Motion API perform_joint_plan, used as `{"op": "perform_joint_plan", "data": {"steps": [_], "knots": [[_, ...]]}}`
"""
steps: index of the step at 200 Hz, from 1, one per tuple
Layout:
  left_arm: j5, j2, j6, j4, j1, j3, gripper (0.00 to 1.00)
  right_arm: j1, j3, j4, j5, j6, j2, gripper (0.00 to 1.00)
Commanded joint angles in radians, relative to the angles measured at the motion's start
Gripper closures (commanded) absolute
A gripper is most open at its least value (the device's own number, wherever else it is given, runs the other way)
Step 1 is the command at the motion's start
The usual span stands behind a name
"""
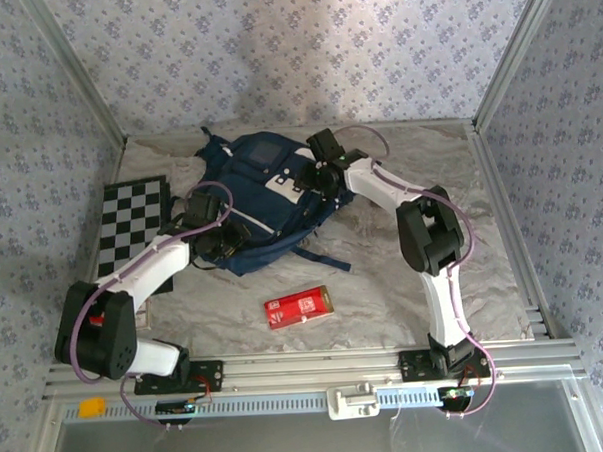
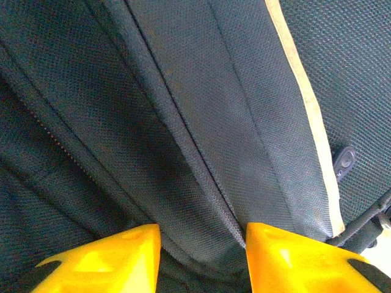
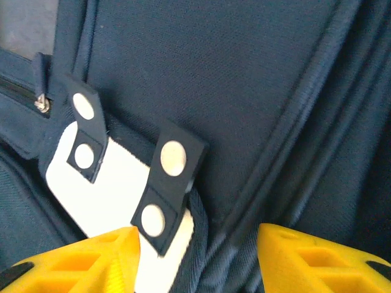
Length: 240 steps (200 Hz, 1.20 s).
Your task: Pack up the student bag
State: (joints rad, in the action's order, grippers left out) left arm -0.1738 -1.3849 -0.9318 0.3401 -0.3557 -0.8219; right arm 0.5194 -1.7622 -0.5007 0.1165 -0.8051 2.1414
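Bases of both arms sit bolted to the metal rail at the near edge. Just beyond, a red carton lies flat on the crumpled pale sheet that covers the table, apart from everything else.

Farther in lies the student bag, front side up, in the middle of the table towards the back. One dark strap trails out from it towards the carton.

The left gripper is down on the bag's near left corner. In the left wrist view its yellow fingers stand part-way apart, with a ridge of navy fabric and a seam running down between them. Whether they pinch that fold cannot be told. White piping runs along the panel to the right.

The right gripper rests against the bag's right side. In the right wrist view its fingers are spread to a middling width over the fabric, clamping nothing. Between them sits a navy tab with two pale snaps, lying across a white patch. A zip pull hangs at the left.

A black-and-white chequered board lies to the left of the bag.
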Motion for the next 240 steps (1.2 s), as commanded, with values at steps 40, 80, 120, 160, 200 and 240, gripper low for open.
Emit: {"op": "perform_joint_plan", "data": {"steps": [40, 80, 120, 160, 200, 240], "knots": [[0.024, -0.011, 0.022, 0.037, -0.023, -0.010, 0.59, 0.001, -0.131, -0.071, -0.003, -0.016, 0.117, 0.67], [0.027, -0.018, 0.000, -0.039, -0.026, 0.073, 0.58, -0.005, -0.028, 0.056, -0.027, -0.040, 0.011, 1.00], [0.059, -0.108, 0.092, -0.090, -0.004, 0.010, 0.59, -0.029, 0.100, 0.152, 0.033, -0.087, -0.094, 1.00], [0.046, -0.202, 0.224, -0.147, 0.085, -0.107, 0.59, -0.011, 0.295, 0.285, 0.069, -0.161, -0.221, 1.00], [0.028, -0.153, 0.319, -0.109, 0.151, -0.169, 0.52, 0.032, 0.414, 0.428, 0.079, -0.267, -0.306, 1.00], [0.054, 0.011, 0.266, 0.065, 0.123, -0.172, 0.42, 0.044, 0.501, 0.526, 0.039, -0.361, -0.380, 1.00]]}}
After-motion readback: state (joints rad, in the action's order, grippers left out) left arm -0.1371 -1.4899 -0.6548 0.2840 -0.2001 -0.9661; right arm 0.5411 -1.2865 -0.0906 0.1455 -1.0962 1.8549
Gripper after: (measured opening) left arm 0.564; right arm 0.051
